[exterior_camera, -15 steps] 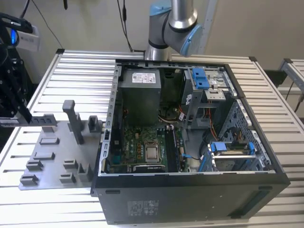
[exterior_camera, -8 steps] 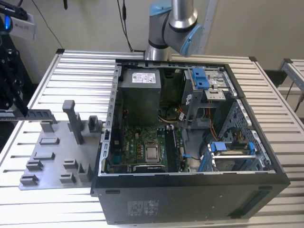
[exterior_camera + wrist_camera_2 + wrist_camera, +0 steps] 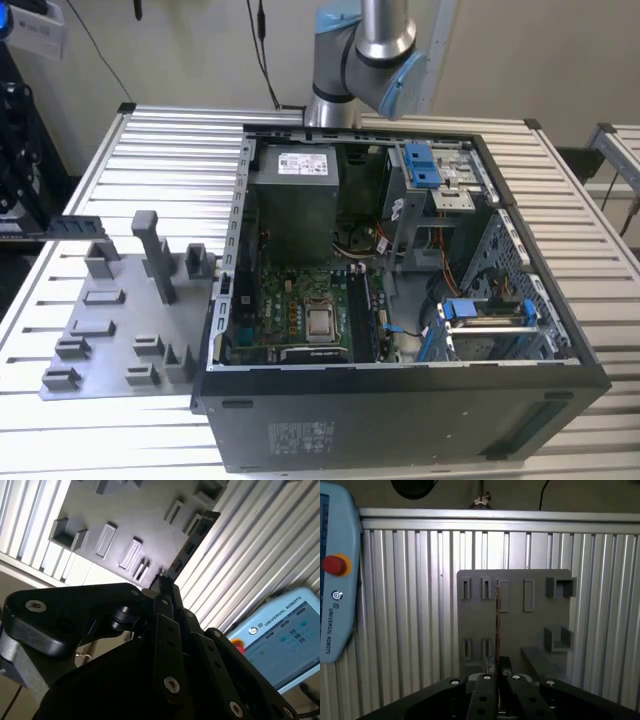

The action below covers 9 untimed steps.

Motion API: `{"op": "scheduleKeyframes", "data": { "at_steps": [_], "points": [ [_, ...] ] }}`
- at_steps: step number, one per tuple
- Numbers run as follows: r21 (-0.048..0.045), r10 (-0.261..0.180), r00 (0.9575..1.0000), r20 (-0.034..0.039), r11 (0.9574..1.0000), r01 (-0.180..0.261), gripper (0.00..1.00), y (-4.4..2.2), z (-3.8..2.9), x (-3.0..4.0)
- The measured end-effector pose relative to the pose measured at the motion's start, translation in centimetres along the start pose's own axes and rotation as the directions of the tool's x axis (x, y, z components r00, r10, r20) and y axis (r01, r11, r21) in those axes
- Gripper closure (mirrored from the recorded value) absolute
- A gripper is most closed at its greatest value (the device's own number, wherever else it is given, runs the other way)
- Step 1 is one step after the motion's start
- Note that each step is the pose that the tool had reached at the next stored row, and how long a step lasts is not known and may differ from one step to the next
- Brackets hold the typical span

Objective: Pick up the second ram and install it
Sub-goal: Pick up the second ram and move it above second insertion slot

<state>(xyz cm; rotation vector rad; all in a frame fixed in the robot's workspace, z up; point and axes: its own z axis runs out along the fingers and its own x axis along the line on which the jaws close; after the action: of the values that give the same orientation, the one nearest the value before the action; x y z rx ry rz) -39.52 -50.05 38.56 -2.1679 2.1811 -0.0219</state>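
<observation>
My gripper (image 3: 162, 587) is shut on the second ram (image 3: 192, 540), a long dark stick with small black chips that juts out past the fingertips. In the first wrist view the ram (image 3: 497, 625) appears edge-on, rising from the gripper (image 3: 497, 672) over the light-grey holder plate (image 3: 515, 615). In the exterior view the ram (image 3: 78, 226) hangs level in the air above the holder plate (image 3: 110, 330), at that view's left, clear of the blocks. The open computer case (image 3: 400, 290) lies to the right, with black memory slots (image 3: 365, 310) beside the processor socket (image 3: 320, 322).
Grey upright blocks (image 3: 152, 250) stand on the holder plate. A pale-blue teach pendant (image 3: 335, 580) with a red button lies on the slatted table (image 3: 170, 140). The arm's joints (image 3: 365, 50) rise behind the case. Cables and blue drive brackets (image 3: 420, 165) crowd the case's right half.
</observation>
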Motion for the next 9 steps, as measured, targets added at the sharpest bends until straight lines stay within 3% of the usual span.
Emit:
{"op": "scheduleKeyframes", "data": {
  "at_steps": [3, 9],
  "points": [
    [0.0001, 0.000, 1.0000, 0.0001, 1.0000, 0.000, 0.86, -0.02, -0.34, -0.01],
    [0.0001, 0.000, 1.0000, 0.0000, 1.0000, 0.000, 0.86, -0.02, -0.40, -0.02]
  ]
}}
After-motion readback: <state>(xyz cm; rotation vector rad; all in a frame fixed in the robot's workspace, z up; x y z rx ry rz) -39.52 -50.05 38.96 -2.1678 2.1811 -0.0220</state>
